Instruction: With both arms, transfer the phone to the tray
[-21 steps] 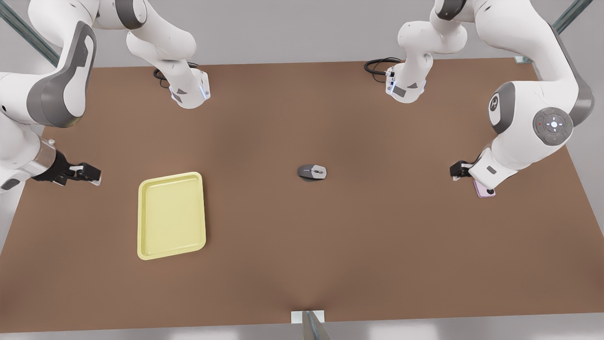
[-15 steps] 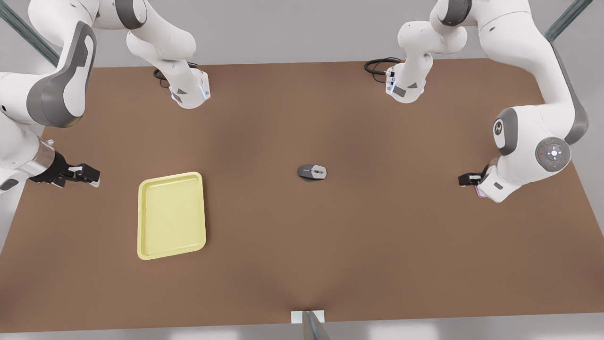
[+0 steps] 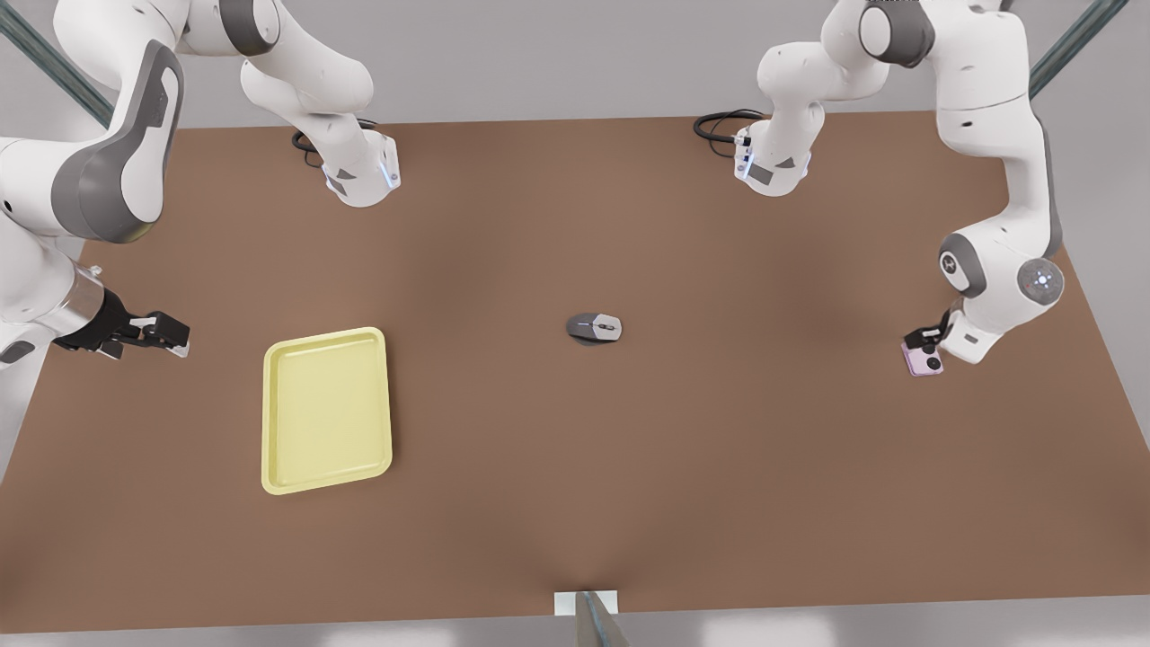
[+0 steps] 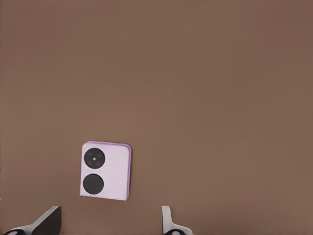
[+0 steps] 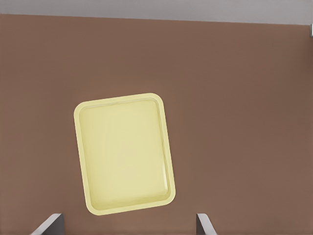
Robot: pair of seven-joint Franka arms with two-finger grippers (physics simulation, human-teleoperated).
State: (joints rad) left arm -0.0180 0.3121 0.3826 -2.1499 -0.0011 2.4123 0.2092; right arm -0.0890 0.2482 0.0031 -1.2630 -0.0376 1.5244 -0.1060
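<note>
the table [image 3: 575, 467] is brown and takes up most of the front view. the tray [image 3: 327, 410] lies flat in the lower left of that frame, with nothing in it. the right tool [image 3: 148, 334] hangs at the far left edge, near the tray but apart from it, and this arm waits; in the right wrist view its fingertips [image 5: 49, 223] stand wide with the tray [image 5: 124, 153] between and beyond them. the mouse [image 3: 594, 328] sits near the centre, well apart from both. the left tool [image 3: 925, 341] is at the right side, just over the phone [image 3: 924, 360], which lies flat on the table. in the left wrist view the phone [image 4: 105, 171] is close to the spread fingertips [image 4: 48, 220], just beyond the middle of the gap. i think the step is the grasp: the tool should centre over the phone first, then go down and close on its narrow sides.
</note>
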